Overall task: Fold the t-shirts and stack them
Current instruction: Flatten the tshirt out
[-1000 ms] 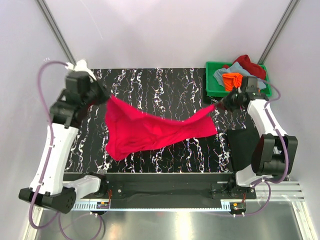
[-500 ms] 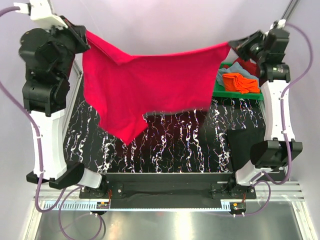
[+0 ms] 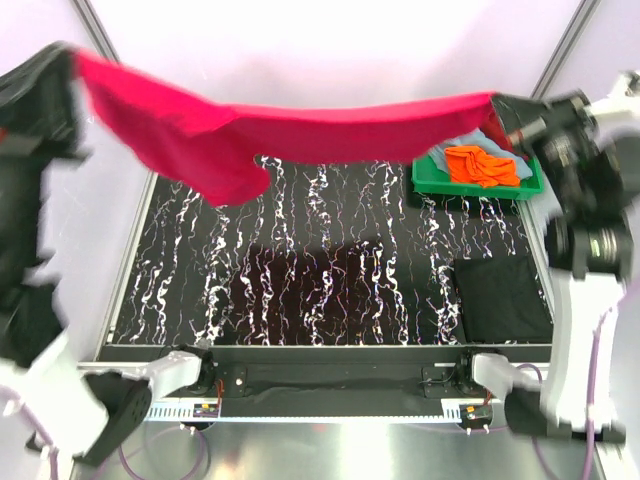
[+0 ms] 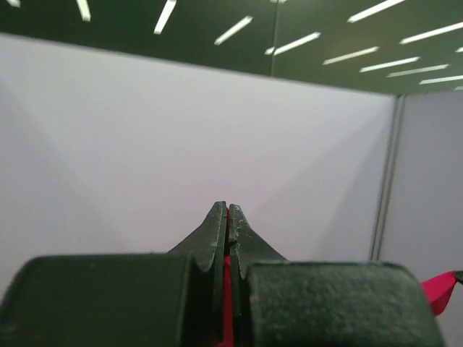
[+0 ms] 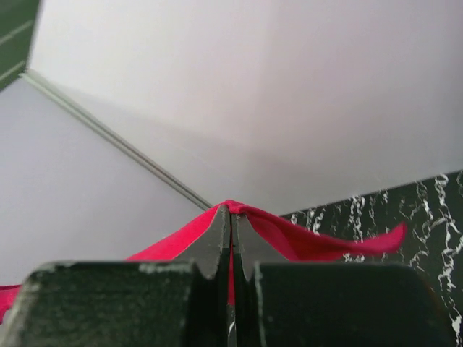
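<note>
Plain pale walls (image 3: 330, 50) enclose a black desk (image 3: 330, 300) veined with white. Slanted metal posts (image 3: 562, 42) rise at its far corners. Overhead, bright strip lights (image 4: 235, 29) cross a dark ceiling (image 4: 123, 22).

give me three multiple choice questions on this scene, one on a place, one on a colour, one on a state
1. Where on the table does the green crate stand?
A) far right corner
B) near left corner
C) centre

2. What colour is the shirt lying uppermost in the crate?
A) white
B) orange
C) yellow

3. How is the pinkish-red t-shirt?
A) folded flat on the table
B) inside the crate
C) held up off the table, stretched between both hands

Answers:
1 A, the top view shows the crate at the table's far right.
2 B, the orange shirt lies on top.
3 C, the left hand and right hand are each shut on its cloth.
</note>
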